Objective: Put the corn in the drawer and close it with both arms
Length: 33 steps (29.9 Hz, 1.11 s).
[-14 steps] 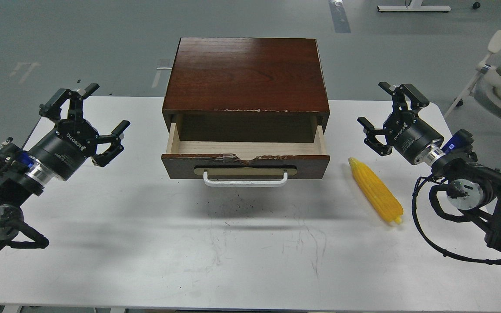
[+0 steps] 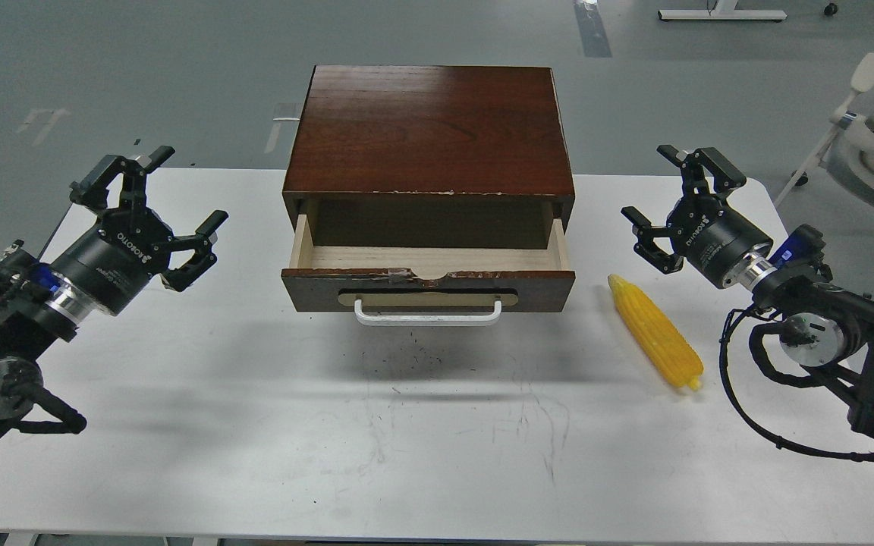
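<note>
Table [image 2: 255,425]: white top, scuffed in front of the cabinet; everything stands on it.
Cabinet [image 2: 425,129]: dark brown wood, centred at the back, top edge chipped.
Drawer [image 2: 428,262]: pulled out, pale interior empty, white bar handle [image 2: 428,313] facing me.
Left gripper [image 2: 168,201]: fingers spread wide, holding nothing, raised well left of the drawer.
Right gripper [image 2: 676,197]: fingers spread, holding nothing, raised just behind and right of the cob.
Corn [image 2: 655,332]: lying on the table right of the drawer front, near it but not touching, tapered tip toward the cabinet.
Stage: I judge the pick has not begun.
Risk, grasp: the cob is round and lies slantwise; jaws closing off-axis could roll it toward the table's right edge.
Risk, placement: the opening is shallow front to back; a cob dropped crosswise on the chipped front edge could jam the closing.
Risk, closing: uneven pushes from the two arms could skew the drawer or shove the cabinet back.
</note>
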### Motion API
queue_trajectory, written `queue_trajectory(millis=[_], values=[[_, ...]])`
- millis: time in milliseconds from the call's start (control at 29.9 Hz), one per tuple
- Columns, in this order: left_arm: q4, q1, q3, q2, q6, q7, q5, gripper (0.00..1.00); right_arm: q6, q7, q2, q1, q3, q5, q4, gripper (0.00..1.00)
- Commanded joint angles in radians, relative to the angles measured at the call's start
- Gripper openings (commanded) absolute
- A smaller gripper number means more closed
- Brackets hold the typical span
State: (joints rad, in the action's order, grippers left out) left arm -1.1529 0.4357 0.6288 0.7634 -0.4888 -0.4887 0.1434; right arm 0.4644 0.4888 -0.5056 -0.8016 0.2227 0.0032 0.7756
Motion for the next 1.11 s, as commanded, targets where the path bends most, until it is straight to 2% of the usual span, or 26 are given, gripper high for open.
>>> queue_trajectory(millis=[0, 67, 268, 435, 536, 670, 737, 904, 1072], values=[[0.001, 0.002, -0.001, 0.008, 0.000, 0.000, -0.001, 0.99, 0.002, 0.000, -0.059, -0.031, -0.008, -0.107, 0.036, 1.00], [0.001, 0.005, -0.001, 0.014, 0.000, 0.000, 0.001, 0.99, 0.002, 0.000, -0.111, -0.083, -0.016, -0.278, 0.085, 1.00], [0.001, 0.008, -0.001, 0.017, 0.000, 0.000, 0.004, 0.99, 0.002, 0.000, -0.241, -0.195, -0.037, -0.599, 0.159, 1.00], [-0.008, 0.008, -0.003, 0.033, 0.000, 0.000, 0.005, 0.99, 0.000, 0.000, -0.327, -0.306, -0.149, -0.935, 0.191, 1.00], [-0.011, 0.008, -0.003, 0.051, 0.000, 0.000, 0.005, 0.99, -0.009, 0.000, -0.381, -0.327, -0.201, -1.147, 0.252, 1.00], [-0.011, 0.008, -0.003, 0.056, 0.000, 0.000, 0.005, 0.99, -0.018, 0.000, -0.401, -0.314, -0.227, -1.308, 0.286, 1.00], [-0.011, 0.008, -0.003, 0.057, 0.000, 0.000, 0.005, 0.99, -0.090, 0.000, -0.398, -0.301, -0.282, -1.408, 0.283, 1.00], [-0.013, 0.006, -0.006, 0.056, 0.000, 0.000, 0.005, 0.99, -0.254, 0.000, -0.375, -0.292, -0.411, -1.457, 0.258, 1.00], [-0.013, 0.006, -0.009, 0.048, 0.000, 0.000, 0.005, 0.99, -0.326, 0.000, -0.292, -0.292, -0.506, -1.486, 0.209, 0.99]])
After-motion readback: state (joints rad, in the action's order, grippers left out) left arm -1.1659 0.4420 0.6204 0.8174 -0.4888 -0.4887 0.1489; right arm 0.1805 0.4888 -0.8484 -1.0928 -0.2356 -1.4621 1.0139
